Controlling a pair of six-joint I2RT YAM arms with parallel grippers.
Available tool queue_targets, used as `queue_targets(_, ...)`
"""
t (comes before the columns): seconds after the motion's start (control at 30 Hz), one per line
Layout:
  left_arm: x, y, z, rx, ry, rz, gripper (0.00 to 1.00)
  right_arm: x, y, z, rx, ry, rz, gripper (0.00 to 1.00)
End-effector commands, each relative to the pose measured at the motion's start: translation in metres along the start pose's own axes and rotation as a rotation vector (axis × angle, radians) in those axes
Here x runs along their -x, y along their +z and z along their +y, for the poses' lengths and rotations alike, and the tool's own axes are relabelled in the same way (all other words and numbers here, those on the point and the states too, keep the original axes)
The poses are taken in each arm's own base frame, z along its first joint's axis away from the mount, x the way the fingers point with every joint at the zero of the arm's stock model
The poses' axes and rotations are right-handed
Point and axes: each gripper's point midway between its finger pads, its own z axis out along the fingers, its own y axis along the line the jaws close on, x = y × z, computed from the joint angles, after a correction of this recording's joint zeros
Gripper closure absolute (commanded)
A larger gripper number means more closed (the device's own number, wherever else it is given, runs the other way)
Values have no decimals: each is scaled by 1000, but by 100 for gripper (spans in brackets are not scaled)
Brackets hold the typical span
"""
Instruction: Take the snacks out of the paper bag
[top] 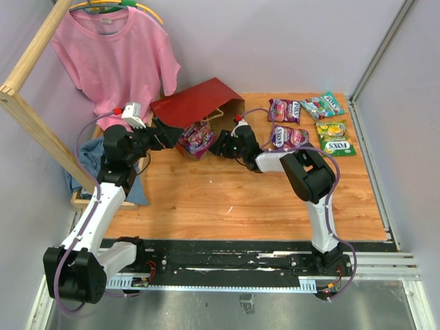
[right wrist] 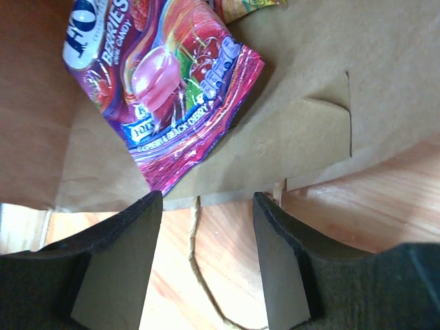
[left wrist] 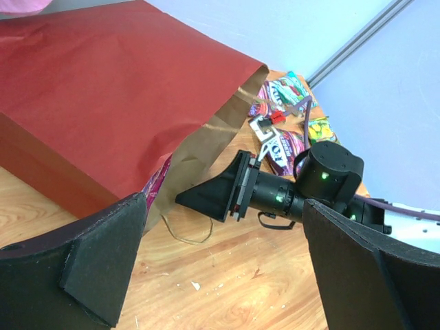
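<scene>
— So, where is the paper bag [top: 199, 103]?

— On its side on the wooden table [top: 240, 206], dark red outside, brown kraft inside, with its mouth turned toward the right arm.

— Anything in it?

— A purple packet [right wrist: 172, 82] lies in the mouth, part in and part out. The right wrist view reads "BERRIES" on it, with the first letters of a white logo and smaller print that seems to say "BLACK CHERRY". A sliver of a yellow-orange packet [right wrist: 247, 4] shows deeper inside; no writing can be read on it.

— And the right gripper [right wrist: 206, 227]?

— Just outside the bag's mouth, jaws partly apart, nothing between them but bare wood and the bag's thin loop handle [right wrist: 199, 275]. It touches neither the bag nor the packet.

— The left gripper [left wrist: 227, 275]?

— Beside the bag's red wall near the mouth, jaws spread wide, gripping nothing.

— What's already outside the bag?

— Four packets beyond the mouth, on the right arm's side: two purple [top: 284, 110] [top: 289, 137], one green [top: 322, 105] and one yellow-green [top: 335, 137] with "FOX'S" legible. All lie well apart from the bag.

— Behind the bag?

— A pink T-shirt [top: 113, 51] on a hanger.
</scene>
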Motion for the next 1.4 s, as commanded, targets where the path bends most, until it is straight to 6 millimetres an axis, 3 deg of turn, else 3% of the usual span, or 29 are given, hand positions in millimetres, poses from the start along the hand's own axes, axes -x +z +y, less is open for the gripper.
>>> queue_targets(0.0,8,0,-4,-22,11,-27,0,38,-13,41,146,67,-142,43)
queue_targets(0.2,9,-1,-3,-18,13,-30,0,53,-2,49,163,84,-170,46)
queue_targets(0.33,8,-1,-2,-12,18,-27,0,59,14,43,123,107,-168,51)
queue_targets(0.5,9,-2,2,12,31,-29,0,54,23,24,30,133,-133,57)
queue_targets(0.7,8,-1,4,18,35,-27,0,45,14,3,-68,128,-125,58)
queue_targets(1.0,8,-1,4,17,33,-27,0,36,15,-13,-120,134,-107,55)
queue_targets(1.37,7,0,5,21,32,-24,0,35,34,-23,-148,148,-97,54)
